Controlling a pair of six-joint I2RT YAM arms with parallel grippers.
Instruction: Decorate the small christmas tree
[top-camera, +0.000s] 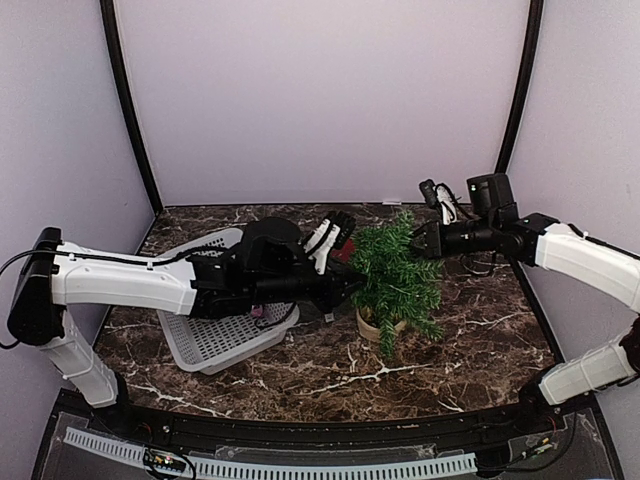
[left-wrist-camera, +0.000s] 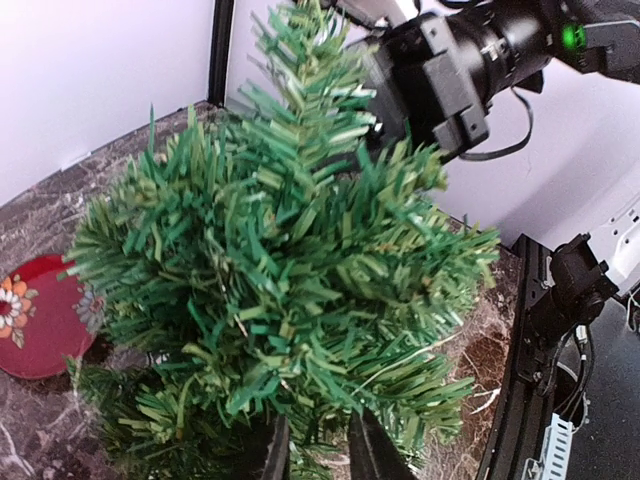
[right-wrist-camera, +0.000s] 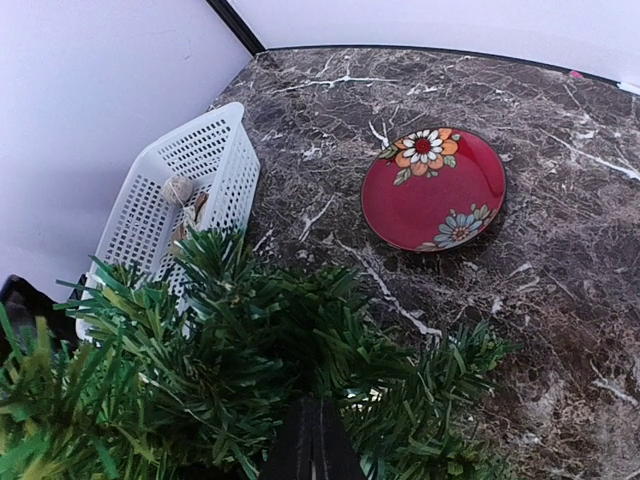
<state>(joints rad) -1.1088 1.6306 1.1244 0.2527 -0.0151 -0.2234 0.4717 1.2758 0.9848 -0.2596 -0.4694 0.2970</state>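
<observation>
The small christmas tree (top-camera: 395, 272) stands upright in its beige pot (top-camera: 370, 326) at mid-table. Its green needles fill the left wrist view (left-wrist-camera: 290, 250) and the lower part of the right wrist view (right-wrist-camera: 230, 370). My left gripper (top-camera: 352, 285) is pushed into the tree's left side. Its fingers (left-wrist-camera: 316, 418) stand slightly apart with only needles between them, and I see no ornament there. My right gripper (top-camera: 418, 243) meets the tree's upper right. It is shut (right-wrist-camera: 312, 402), tips buried in the branches, so anything pinched there is hidden.
A white perforated basket (top-camera: 215, 325) lies left of the tree, under the left arm. It holds a small round beige piece (right-wrist-camera: 178, 188) and a brownish one. A red flowered plate (right-wrist-camera: 432, 190) sits on the marble behind the tree.
</observation>
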